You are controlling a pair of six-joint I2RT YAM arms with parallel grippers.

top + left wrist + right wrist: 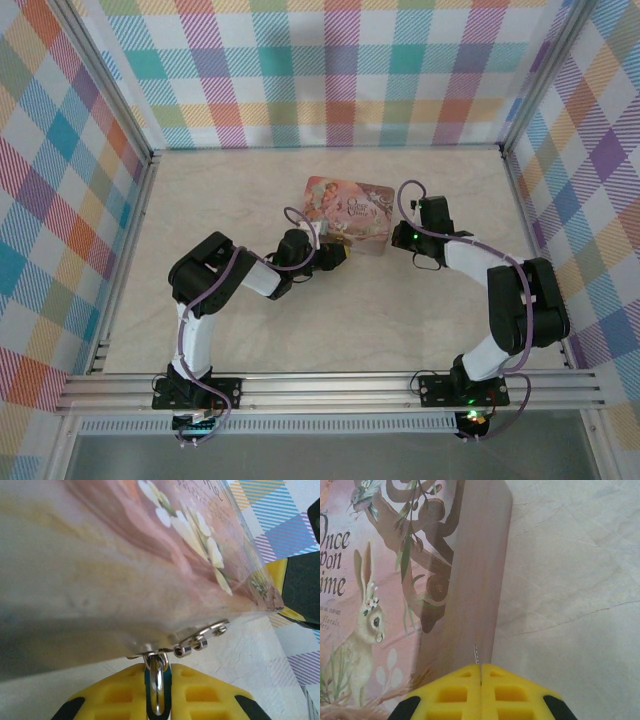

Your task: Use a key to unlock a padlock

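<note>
Rigid, probably slippery padlock (157, 692) is being clamped at shackle by left hand (158, 672) against box (100, 570); key (475, 654) being pinched by right hand (481, 668).

**Top view:** I log bright, even, diffuse light from above. Soft, short shadows lie beneath both arms on the worktop (330, 330). The picture is slightly soft overall, with mild washout on the pale surface.

**Left wrist view:** I log heavy close-range blur across the pink box (125, 565). Focus improves toward its far corner. There is a sharp glint on the metal shackle (157, 680).

**Right wrist view:** I log crisp print on the box lid and clear veins in the worktop. A soft shadow runs down the box side. The key (476, 654) is a faint sliver.
</note>
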